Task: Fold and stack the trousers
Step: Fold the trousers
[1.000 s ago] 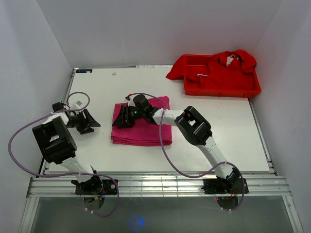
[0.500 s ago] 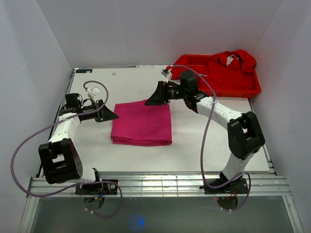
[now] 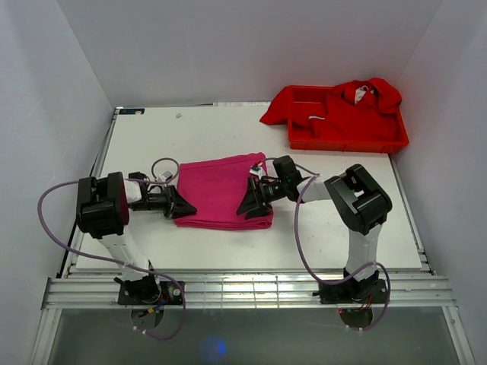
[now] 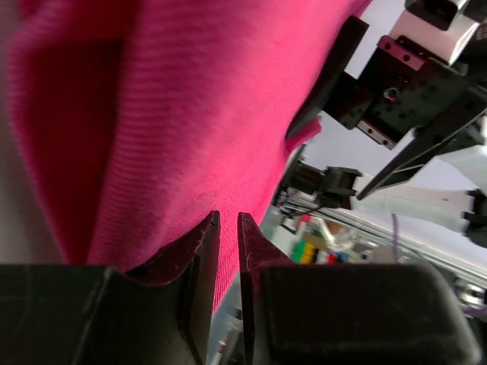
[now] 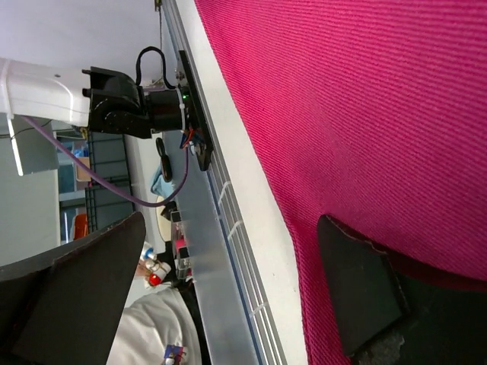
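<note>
The magenta-pink trousers (image 3: 221,186) lie folded into a flat rectangle in the middle of the table. My left gripper (image 3: 181,211) is low at their near left corner. In the left wrist view its fingers (image 4: 204,251) stand almost together, with pink fabric (image 4: 190,114) in the narrow slit between them. My right gripper (image 3: 249,205) is at the near right corner, jaws wide open. In the right wrist view one finger (image 5: 358,296) rests on the cloth (image 5: 365,114) and the other hangs off the near edge. Nothing is held in the right gripper (image 5: 221,296).
A red tray (image 3: 346,141) at the back right holds bright red garments (image 3: 358,103) that spill over its left rim. The metal rail (image 3: 243,285) runs along the table's near edge, well short of both wrists. White walls close in both sides.
Both arms have swung down to the near corners of the trousers. The left jaws have narrowed to a slit. The right jaws have opened wide and stayed so.
</note>
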Controlling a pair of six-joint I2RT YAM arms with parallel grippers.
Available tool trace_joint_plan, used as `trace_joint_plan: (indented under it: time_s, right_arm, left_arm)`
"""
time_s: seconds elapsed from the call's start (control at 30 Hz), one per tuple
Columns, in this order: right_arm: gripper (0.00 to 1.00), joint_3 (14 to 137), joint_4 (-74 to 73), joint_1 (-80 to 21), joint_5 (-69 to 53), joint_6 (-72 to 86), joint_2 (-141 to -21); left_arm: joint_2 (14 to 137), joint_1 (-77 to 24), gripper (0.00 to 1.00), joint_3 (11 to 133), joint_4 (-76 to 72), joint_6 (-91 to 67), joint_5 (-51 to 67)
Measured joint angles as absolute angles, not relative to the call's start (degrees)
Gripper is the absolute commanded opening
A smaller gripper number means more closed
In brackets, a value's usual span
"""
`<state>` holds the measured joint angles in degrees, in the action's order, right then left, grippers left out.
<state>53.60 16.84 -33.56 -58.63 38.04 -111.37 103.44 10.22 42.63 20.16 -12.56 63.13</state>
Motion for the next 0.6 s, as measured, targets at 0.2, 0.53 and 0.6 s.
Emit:
trace_joint_plan:
  time_s: [0.2,0.53,0.6]
  right_arm:
    - [0.95,53.9,18.6,-32.9,-61.2,38.9,-112.7]
    - [0.87,71.8,7.3,-30.3,-58.9,30.3,-112.9]
    - [0.85,76.4,7.9,-28.4,-58.8,30.2,-113.2]
  left_arm:
    - [109.2,14.5,0.3,45.8,25.3,-11.7,65.9]
    - [98.6,13.4,0.35,54.2,25.9,-3.2,68.4]
    - [97.5,12.1,0.36,56.5,21.8,-5.1,68.9]
